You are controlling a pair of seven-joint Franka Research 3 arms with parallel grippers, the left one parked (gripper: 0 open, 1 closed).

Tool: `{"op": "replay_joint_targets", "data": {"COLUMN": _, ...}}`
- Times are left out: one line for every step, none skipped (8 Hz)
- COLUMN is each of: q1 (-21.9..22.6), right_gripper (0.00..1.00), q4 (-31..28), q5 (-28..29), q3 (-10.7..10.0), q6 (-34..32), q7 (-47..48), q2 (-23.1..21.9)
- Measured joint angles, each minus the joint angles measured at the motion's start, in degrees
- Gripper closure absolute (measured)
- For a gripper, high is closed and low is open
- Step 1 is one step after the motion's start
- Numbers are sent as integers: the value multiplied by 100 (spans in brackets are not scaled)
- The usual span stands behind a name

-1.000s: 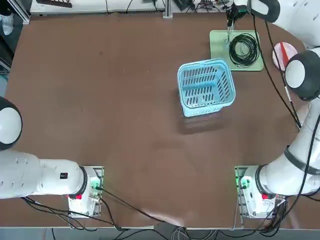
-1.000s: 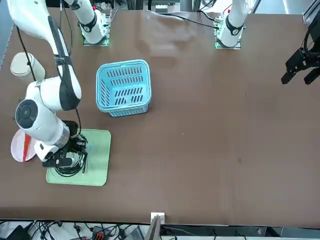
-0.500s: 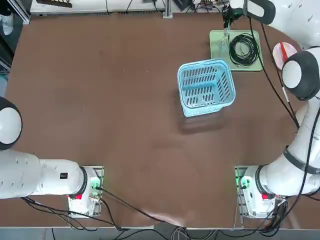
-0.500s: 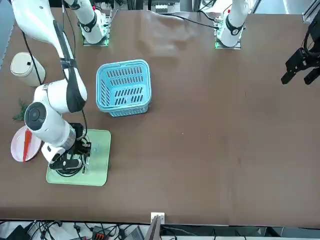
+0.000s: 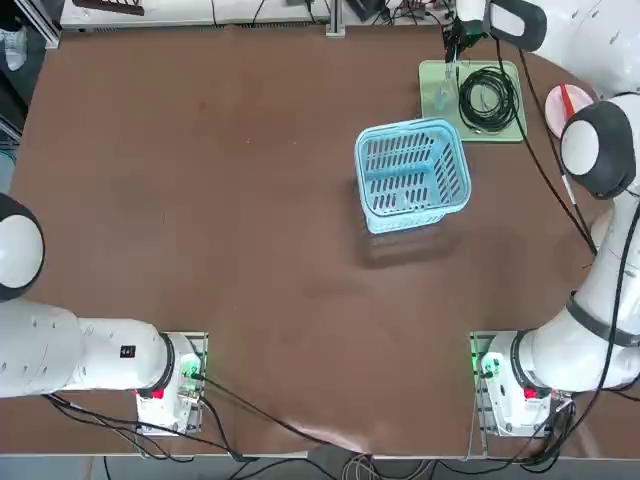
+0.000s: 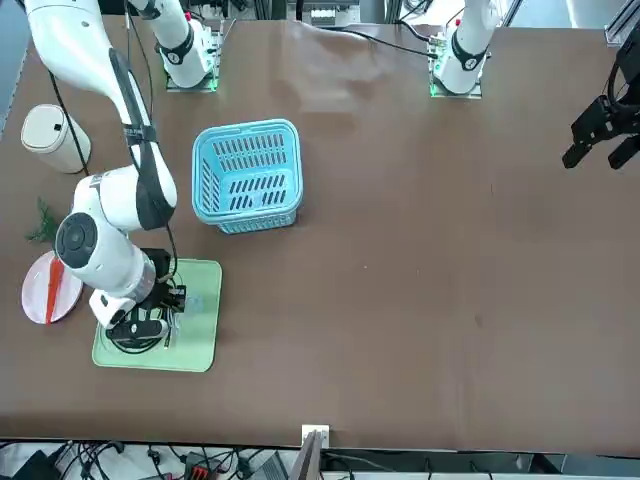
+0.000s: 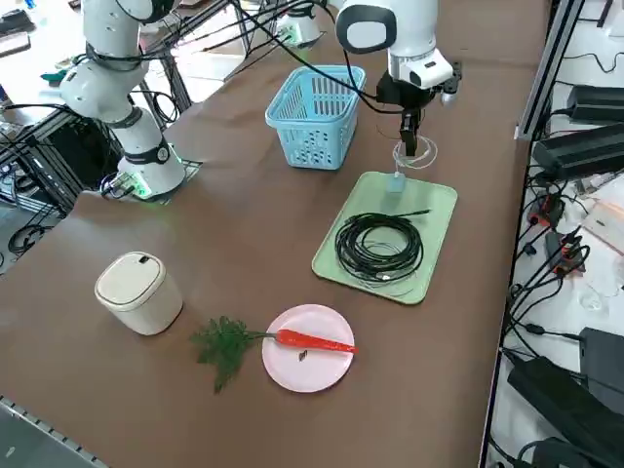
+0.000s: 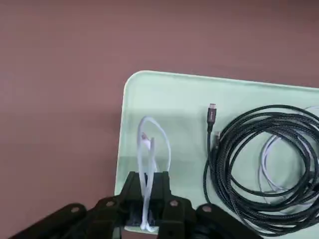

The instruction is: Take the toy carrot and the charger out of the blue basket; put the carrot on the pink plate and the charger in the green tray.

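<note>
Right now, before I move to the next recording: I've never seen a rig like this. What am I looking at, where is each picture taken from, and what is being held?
The machine is a pair of white robot arms at a brown table; the right one is working. One picture looks straight down, one faces the robot from across the table, one looks down from its right side, and one is taken from the working wrist.

On the table are a blue basket, a white lidded container, and a pink plate with the toy carrot across it, leaves over the edge. A green tray carries a coiled black cable.

The right gripper, at the tray, is shut on the thin white cable of the charger.
</note>
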Motion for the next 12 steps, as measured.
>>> {"op": "replay_joint_targets", "data": {"q1": -14, "right_gripper": 95, "q4": 0, "q5": 0, "q3": -2, "q6": -4, "q7": -69, "q2": 12}}
{"op": "replay_joint_targets", "data": {"q1": -54, "right_gripper": 94, "q4": 0, "q5": 1, "q3": -15, "q6": -13, "q7": -196, "q2": 22}}
{"op": "replay_joint_targets", "data": {"q1": -146, "right_gripper": 93, "q4": -5, "q5": 2, "q3": -23, "q6": -29, "q7": -340, "q2": 32}}
{"op": "replay_joint_targets", "data": {"q1": -248, "right_gripper": 92, "q4": -25, "q5": 10, "q3": -25, "q6": -42, "q7": -465, "q2": 43}}
{"op": "replay_joint_targets", "data": {"q1": -332, "right_gripper": 91, "q4": -63, "q5": 13, "q3": -26, "q6": -45, "q7": -514, "q2": 54}}
{"op": "replay_joint_targets", "data": {"q1": -382, "right_gripper": 89, "q4": -97, "q5": 16, "q3": -26, "q6": -46, "q7": -539, "q2": 60}}
{"op": "replay_joint_targets", "data": {"q1": -415, "right_gripper": 85, "q4": -119, "q5": 17, "q3": -27, "q6": -47, "q7": -544, "q2": 61}}
{"op": "replay_joint_targets", "data": {"q1": -455, "right_gripper": 80, "q4": -134, "q5": 17, "q3": -27, "q6": -49, "q7": -545, "q2": 63}}
{"op": "replay_joint_targets", "data": {"q1": -489, "right_gripper": 64, "q4": -147, "q5": 17, "q3": -27, "q6": -52, "q7": -551, "q2": 66}}
{"op": "replay_joint_targets", "data": {"q1": -503, "right_gripper": 44, "q4": -156, "q5": 17, "q3": -27, "q6": -53, "q7": -556, "q2": 70}}
{"op": "replay_joint_targets", "data": {"q1": -504, "right_gripper": 27, "q4": -156, "q5": 18, "q3": -26, "q6": -52, "q7": -558, "q2": 70}}
{"op": "replay_joint_targets", "data": {"q1": -504, "right_gripper": 10, "q4": -152, "q5": 18, "q3": -25, "q6": -45, "q7": -558, "q2": 70}}
